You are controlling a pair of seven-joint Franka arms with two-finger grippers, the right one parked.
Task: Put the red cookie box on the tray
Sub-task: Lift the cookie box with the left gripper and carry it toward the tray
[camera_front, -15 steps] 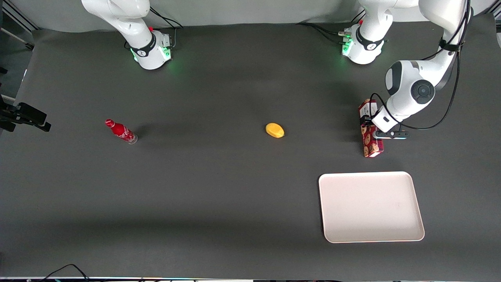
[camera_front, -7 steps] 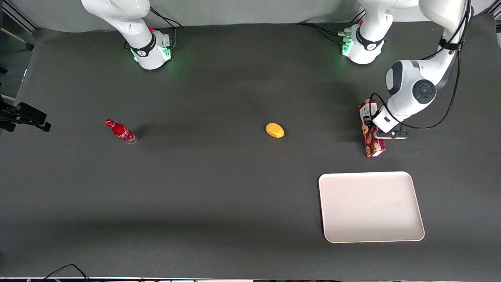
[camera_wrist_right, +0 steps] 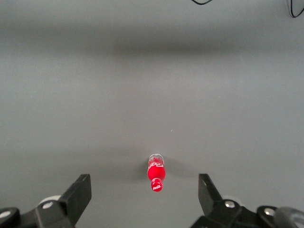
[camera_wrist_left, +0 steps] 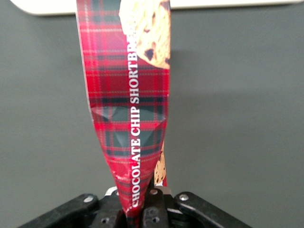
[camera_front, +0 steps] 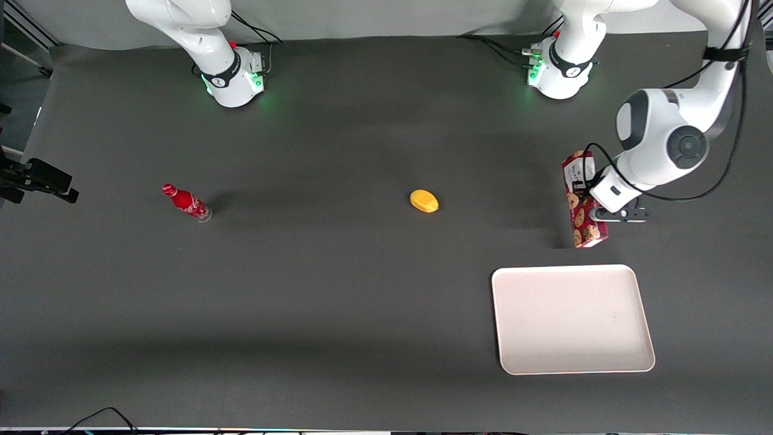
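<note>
We are seeing a small red bottle (camera_front: 186, 203) toward the parked arm's end of the table, then a yellow fruit (camera_front: 424, 201) mid-table. Toward the working arm's end, our gripper (camera_front: 590, 201) is clamping the red cookie box (camera_front: 583, 202), lifted above the table, with the tray (camera_front: 572, 319) lying nearer the front camera.

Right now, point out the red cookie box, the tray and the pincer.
red cookie box (camera_front: 584, 226), front view, cookie-printed face.
tray (camera_front: 572, 320), front view, bare floor.
pincer (camera_wrist_left: 142, 209), left wrist view, clamped on the box's crushed end.
</note>
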